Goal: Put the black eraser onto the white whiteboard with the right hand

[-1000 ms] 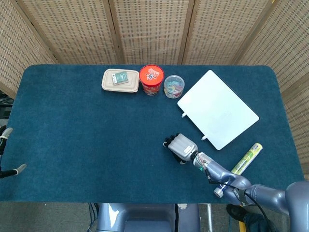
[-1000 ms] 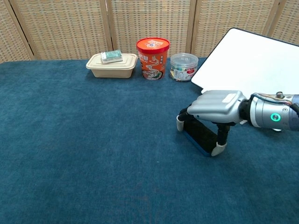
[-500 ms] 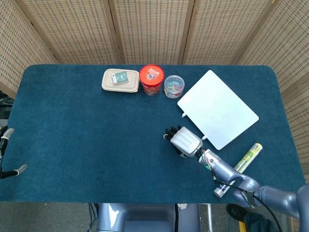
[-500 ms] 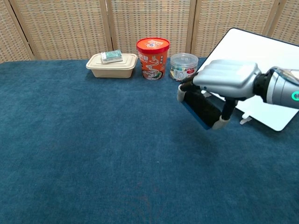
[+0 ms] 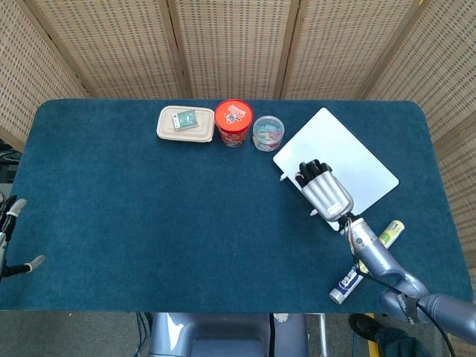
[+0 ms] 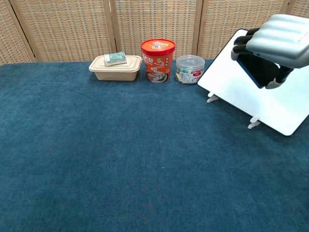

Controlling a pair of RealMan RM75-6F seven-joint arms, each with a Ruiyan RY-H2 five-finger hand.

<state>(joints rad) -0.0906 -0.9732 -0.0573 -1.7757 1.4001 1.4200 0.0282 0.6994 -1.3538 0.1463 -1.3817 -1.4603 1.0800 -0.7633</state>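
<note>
Head view: the right hand is hovering over the near-left part of the white whiteboard, fingers pointing toward 11 o'clock, knuckles up.
Chest view: the right hand is carrying the black eraser in the air above the whiteboard, fingers over the top, thumb underneath.
Right hand state: wrapping around the eraser, holding it tilted, not flat.
Eraser position: raised off the board, not touching it; its lower edge is pointing down toward the board face.
Left hand: sitting at the surface's 9 o'clock edge, only partly in frame; its fingers are spread open.
Whiteboard: lying on the blue surface at 2 o'clock, resting on small white feet.
Other things: tan box, red cup and clear tub are standing in a row at 12 o'clock; one marker-like tube is lying at 4 o'clock.
Risk, drop: releasing from this height and tilt is likely sending the eraser bouncing or sliding off the smooth board.
Risk, board: pressing down near the edge is likely tipping or shifting the board on its feet.
</note>
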